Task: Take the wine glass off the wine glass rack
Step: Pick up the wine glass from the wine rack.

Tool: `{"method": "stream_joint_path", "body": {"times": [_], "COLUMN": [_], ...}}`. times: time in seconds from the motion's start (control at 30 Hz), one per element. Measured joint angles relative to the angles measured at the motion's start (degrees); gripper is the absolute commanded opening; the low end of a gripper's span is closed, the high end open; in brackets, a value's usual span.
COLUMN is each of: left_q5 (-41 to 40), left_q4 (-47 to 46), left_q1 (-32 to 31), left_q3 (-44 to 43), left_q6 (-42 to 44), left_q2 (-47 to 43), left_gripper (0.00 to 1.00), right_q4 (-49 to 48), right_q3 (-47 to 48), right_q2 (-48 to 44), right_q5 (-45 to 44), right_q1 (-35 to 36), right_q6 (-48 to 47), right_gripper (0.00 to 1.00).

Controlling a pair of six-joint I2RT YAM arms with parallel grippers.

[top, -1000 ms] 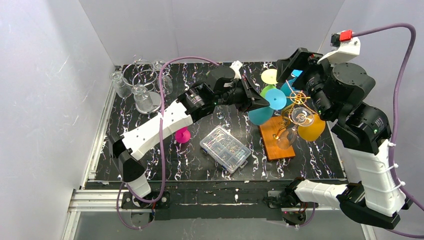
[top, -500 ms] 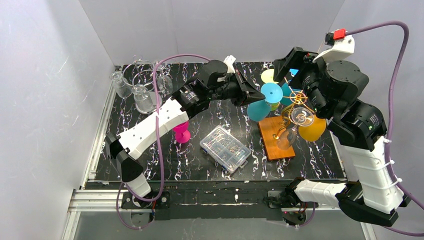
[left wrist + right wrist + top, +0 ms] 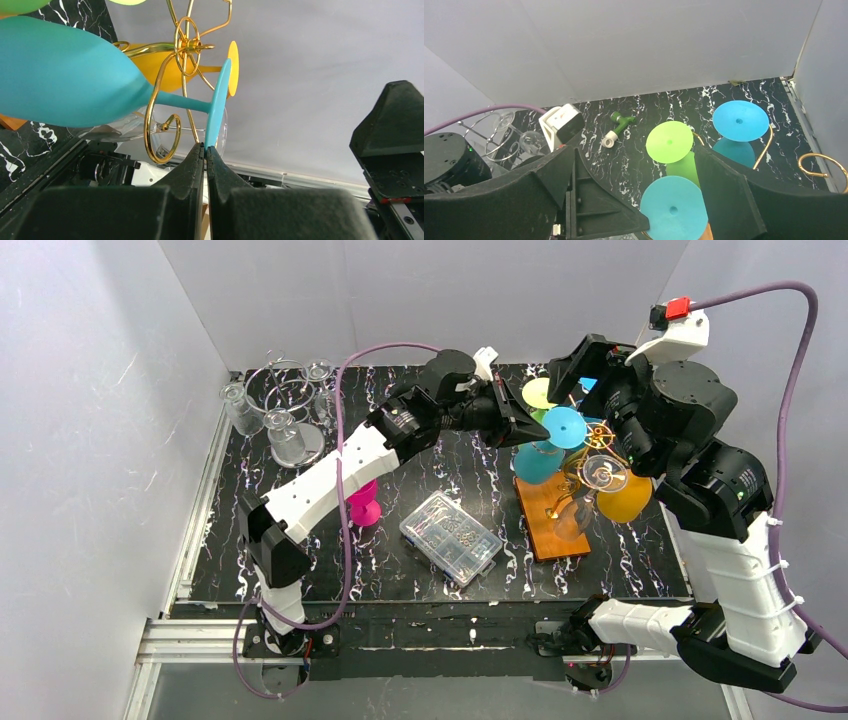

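Observation:
A teal wine glass [image 3: 75, 75] hangs upside down, its stem crossing a curl of the golden wine glass rack [image 3: 186, 45]. My left gripper [image 3: 205, 147] is shut on the rim of the glass's round foot [image 3: 565, 427]. The overhead view shows the left gripper [image 3: 535, 426] just left of the rack [image 3: 598, 436], which stands on an orange-brown wooden base [image 3: 545, 515]. My right gripper [image 3: 634, 150] hangs open above the rack with nothing between its fingers. Below it I see the teal foot [image 3: 672, 207].
Green [image 3: 669, 142], blue [image 3: 740, 120], orange [image 3: 625, 498] and clear [image 3: 603, 473] glasses also hang on the rack. A clear plastic box [image 3: 451, 536] and a pink piece [image 3: 364, 508] lie at mid-table. Clear glasses on a silver stand [image 3: 285, 405] are at the back left.
My left gripper has reached further right and slightly back, carrying the teal glass with it toward the rack's stem. The right arm shifted a little, then held still.

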State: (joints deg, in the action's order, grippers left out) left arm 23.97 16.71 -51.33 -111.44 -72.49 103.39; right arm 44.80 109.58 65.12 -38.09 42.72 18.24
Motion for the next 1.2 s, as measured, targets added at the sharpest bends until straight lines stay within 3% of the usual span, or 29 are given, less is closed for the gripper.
{"method": "stream_joint_path", "body": {"times": [0.7,1.2], "left_q5": [5.20,5.18], "left_q4": [1.51,1.09], "left_q1": [-2.05,-2.05], "left_q3": [-1.11,9.86], "left_q6": [1.60,2.01], "left_q2": [0.35,-9.84], "left_gripper": [0.00,0.00], "right_q4": [-0.44,-1.25], "right_q3": [-0.37,-1.81], "right_q2": [0.72,1.05], "right_q5": [-0.33,1.66], "right_q1": [0.00,0.00], "right_q6": [-0.17,1.07], "right_gripper": [1.00,1.00]}}
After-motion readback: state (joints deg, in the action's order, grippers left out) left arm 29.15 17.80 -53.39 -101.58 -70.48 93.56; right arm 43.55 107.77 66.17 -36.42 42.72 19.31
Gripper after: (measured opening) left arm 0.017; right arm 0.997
